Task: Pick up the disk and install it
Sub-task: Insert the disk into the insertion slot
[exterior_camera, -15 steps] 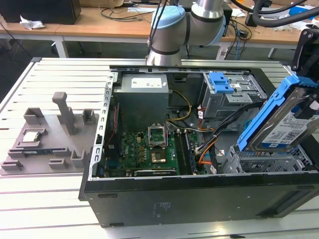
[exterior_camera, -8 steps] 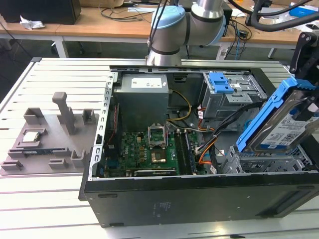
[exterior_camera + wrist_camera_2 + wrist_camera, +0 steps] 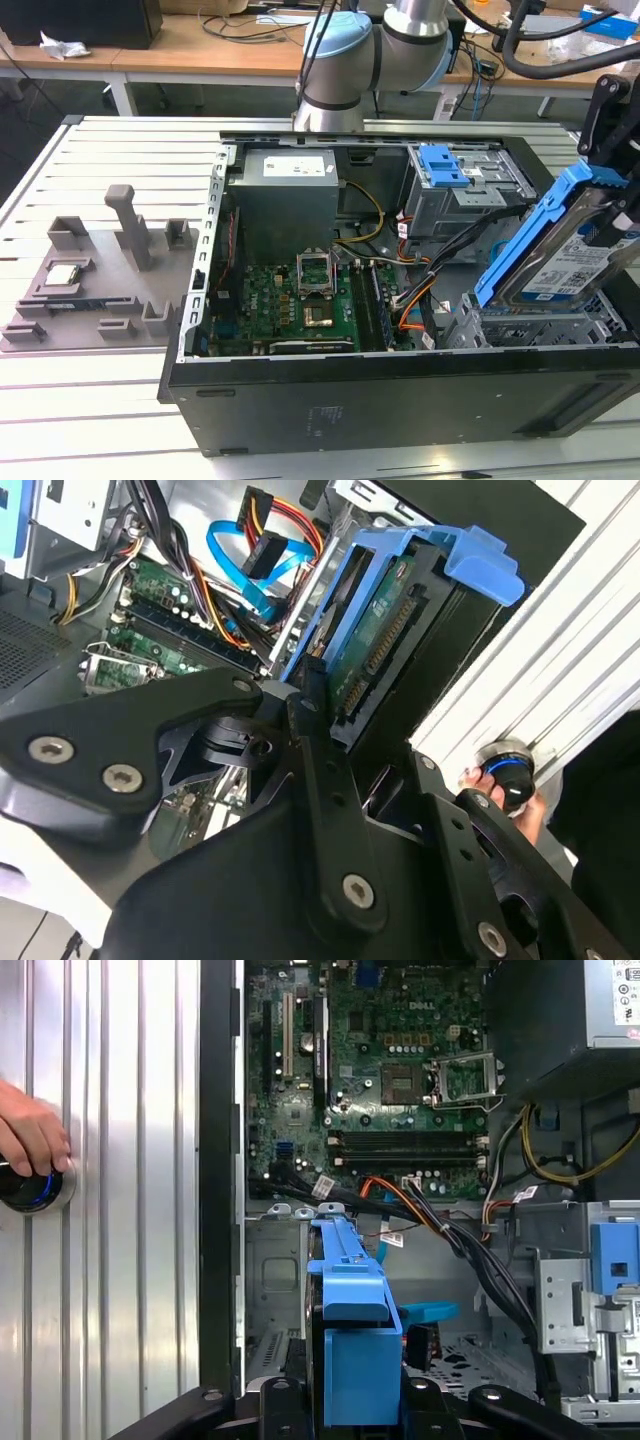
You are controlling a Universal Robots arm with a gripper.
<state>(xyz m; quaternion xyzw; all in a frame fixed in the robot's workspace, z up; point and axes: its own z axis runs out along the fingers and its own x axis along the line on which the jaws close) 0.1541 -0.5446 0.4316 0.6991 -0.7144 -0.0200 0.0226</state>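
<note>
Bright even light, sharp, faint glare

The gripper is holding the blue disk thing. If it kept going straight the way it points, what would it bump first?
Probably the metal drive cage in the computer case. The gripper holds the disk tilted just above that cage, and the disk's lower end would likely touch first. Depth is hard to judge.

The open computer case lies on the slatted surface. To the exterior view's left of it sits a fixture tray. Inside the case, the motherboard lies before the power supply; the disk tilts above the drive cage at the exterior view's right.
</note>
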